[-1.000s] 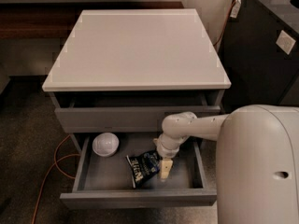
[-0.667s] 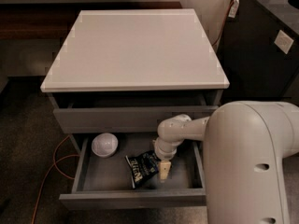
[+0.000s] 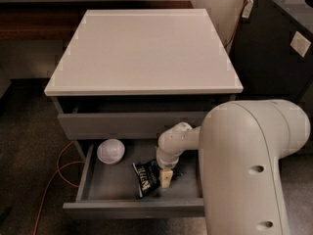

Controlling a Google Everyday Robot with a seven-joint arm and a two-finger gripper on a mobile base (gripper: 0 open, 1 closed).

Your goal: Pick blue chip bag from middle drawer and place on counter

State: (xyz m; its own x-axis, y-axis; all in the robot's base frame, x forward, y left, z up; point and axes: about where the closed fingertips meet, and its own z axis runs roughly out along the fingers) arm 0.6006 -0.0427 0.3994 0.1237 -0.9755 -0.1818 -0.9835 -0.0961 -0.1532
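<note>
- Since a second ago, the robot's bulky white arm (image 3: 249,170) has swung further across the view and now hides the right end of the middle drawer (image 3: 132,210).
- Its gripper (image 3: 166,178) has edged slightly left and sits low on the blue chip bag (image 3: 145,176); whether it grips the bag cannot be told.
- The bag lies on the open drawer's floor as before, right of a white bowl (image 3: 110,151).
- The counter (image 3: 146,53) spans above, and an orange cable (image 3: 59,163) trails on the floor at left.
</note>
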